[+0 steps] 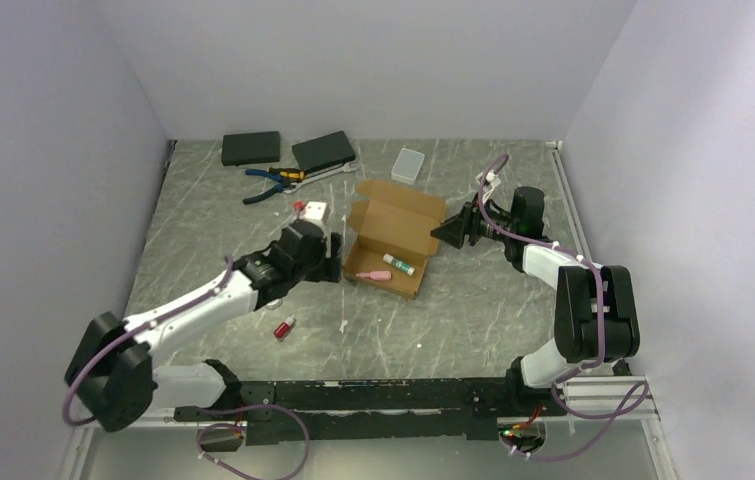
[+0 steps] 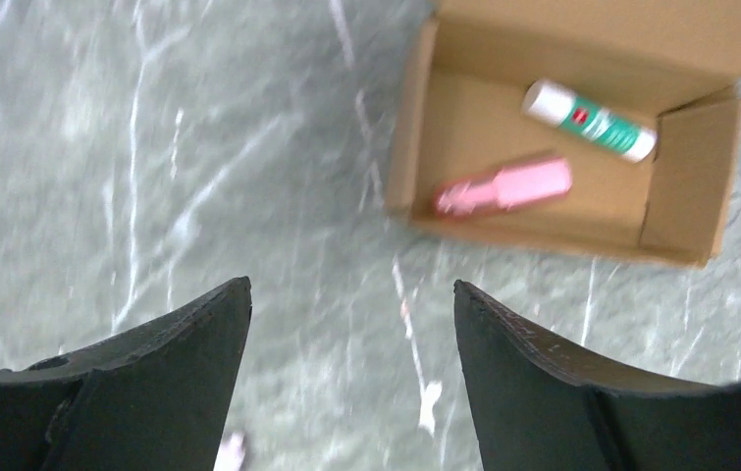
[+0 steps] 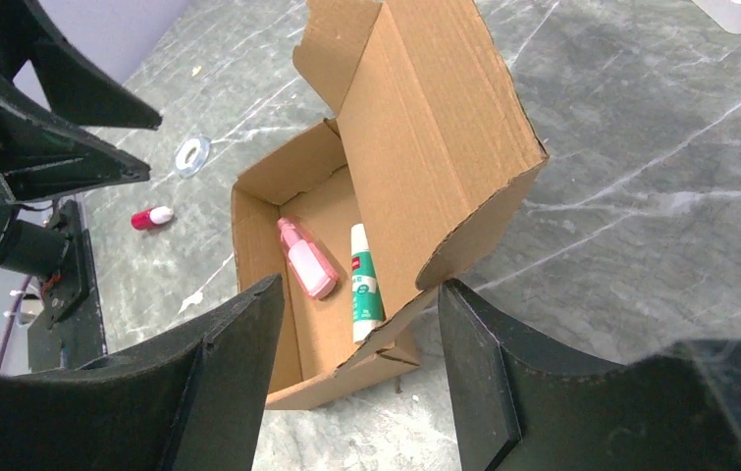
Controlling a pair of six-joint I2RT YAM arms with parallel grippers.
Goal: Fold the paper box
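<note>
Top external view: the plain brown cardboard paper box (image 1: 390,235) stands near the middle of the grey marbled desk (image 1: 203,230), between the two arms. Its tray is formed and its lid is raised at the far side. Inside the tray lie a small pink bottle (image 1: 376,274) and a white-and-green tube (image 1: 400,264), side by side.

The left tool (image 1: 333,262) sits just beside the box's left wall. In the left wrist view its black fingers (image 2: 199,343) are spread wide over bare desk with nothing between them, so the tool is released, and the box (image 2: 700,177) lies ahead of them.

The right tool (image 1: 445,232) is at the right edge of the lid. In the right wrist view its jaws are also apart, with the lid's lower corner (image 3: 445,260) showing between them but not pinched. Whether a finger touches the cardboard cannot be told.

A small red bottle (image 1: 283,327) lies on the desk in front of the box. Two flat black rectangular boxes (image 1: 250,148) and a translucent white plastic case (image 1: 407,165) lie along the far edge.
</note>
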